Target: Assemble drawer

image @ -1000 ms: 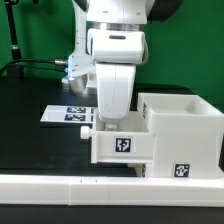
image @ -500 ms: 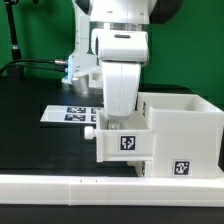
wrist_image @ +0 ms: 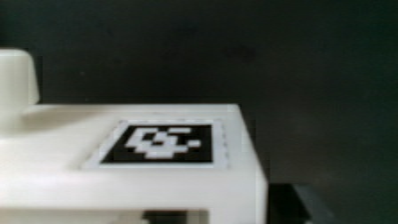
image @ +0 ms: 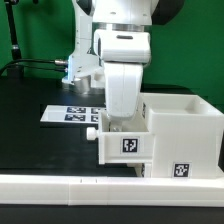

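The large hollow white drawer casing (image: 186,128) stands at the exterior view's right, with a tag on its front. A smaller white tray (image: 128,146) with a tag and a side knob (image: 92,132) sits partly inside the casing's open side. My gripper (image: 121,122) reaches down onto the tray from above, and a fingertip shows below the hand. In the wrist view the tray's tagged face (wrist_image: 164,143) is at the lower left of the frame. A dark fingertip (wrist_image: 285,204) shows beside the tray's edge. The second tray is out of view.
The marker board (image: 66,113) lies flat on the black table behind the tray. A low white border wall (image: 60,186) runs along the front edge. A cable (image: 40,64) runs across the back at the exterior view's left.
The arm and the tray have moved together toward the exterior view's right, so the tray sits deeper in the casing.
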Motion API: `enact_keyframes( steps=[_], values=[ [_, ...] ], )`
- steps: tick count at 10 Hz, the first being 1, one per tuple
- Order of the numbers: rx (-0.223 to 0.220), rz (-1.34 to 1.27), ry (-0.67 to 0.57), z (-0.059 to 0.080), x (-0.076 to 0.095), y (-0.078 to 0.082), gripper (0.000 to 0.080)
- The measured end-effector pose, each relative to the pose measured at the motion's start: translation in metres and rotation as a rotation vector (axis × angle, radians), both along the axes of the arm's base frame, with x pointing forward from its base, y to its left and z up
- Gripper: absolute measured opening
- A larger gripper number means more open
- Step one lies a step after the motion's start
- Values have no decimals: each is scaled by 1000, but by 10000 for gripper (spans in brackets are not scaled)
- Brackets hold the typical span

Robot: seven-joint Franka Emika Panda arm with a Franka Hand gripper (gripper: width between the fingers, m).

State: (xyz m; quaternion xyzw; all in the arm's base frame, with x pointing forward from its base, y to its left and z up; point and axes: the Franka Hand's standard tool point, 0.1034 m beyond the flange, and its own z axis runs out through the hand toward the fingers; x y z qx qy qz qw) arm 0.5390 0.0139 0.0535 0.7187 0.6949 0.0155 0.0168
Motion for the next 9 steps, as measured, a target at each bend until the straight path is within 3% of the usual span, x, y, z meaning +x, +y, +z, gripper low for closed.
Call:
enact_keyframes(
  steps=[1,2,3,4,7,9],
  values=[
    [0,0,0,0,0,0,303],
    [-3,0,4,4,0,1,303],
    [-6,1,3,11,1,2,486],
    [-11,1,1,20,2,0,594],
    [-34,-2,22,44,-1,-22,647],
    [-34,-4,23,44,-2,-33,648]
  ],
)
